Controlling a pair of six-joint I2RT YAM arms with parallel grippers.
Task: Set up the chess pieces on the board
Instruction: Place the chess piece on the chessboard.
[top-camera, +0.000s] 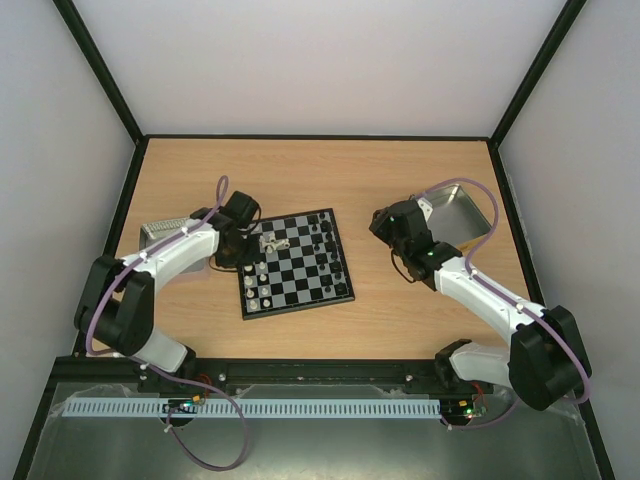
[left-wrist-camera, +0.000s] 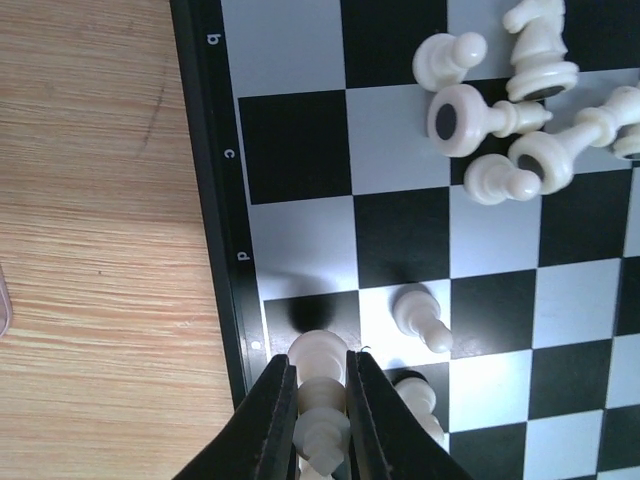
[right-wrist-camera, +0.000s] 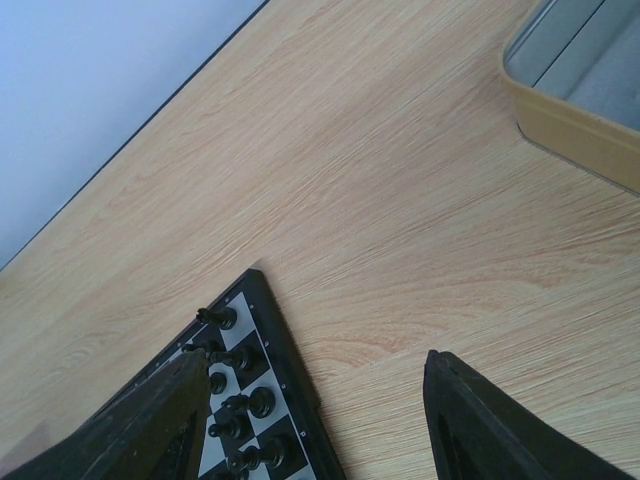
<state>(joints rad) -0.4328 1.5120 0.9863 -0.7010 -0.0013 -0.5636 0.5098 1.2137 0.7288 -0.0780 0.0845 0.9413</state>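
The board (top-camera: 300, 275) lies mid-table, slightly turned. My left gripper (top-camera: 246, 250) hangs over its left edge row, shut on a cream-white chess piece (left-wrist-camera: 318, 400), which it holds just above a black edge square. White pawns (left-wrist-camera: 420, 315) stand right beside it on the board (left-wrist-camera: 400, 230). Several white pieces (left-wrist-camera: 510, 120) lie toppled in a heap farther along; the top view shows this heap (top-camera: 272, 240) too. Black pieces (right-wrist-camera: 235, 375) stand in rows along the board's right side (top-camera: 322, 240). My right gripper (top-camera: 385, 222) is open and empty over bare table just off the board's corner (right-wrist-camera: 290, 390).
A silver tin (top-camera: 455, 212) sits behind my right arm, and its wall (right-wrist-camera: 570, 100) shows at the upper right of the right wrist view. Another tin (top-camera: 160, 232) lies at the left table edge behind my left arm. Black frame rails border the table.
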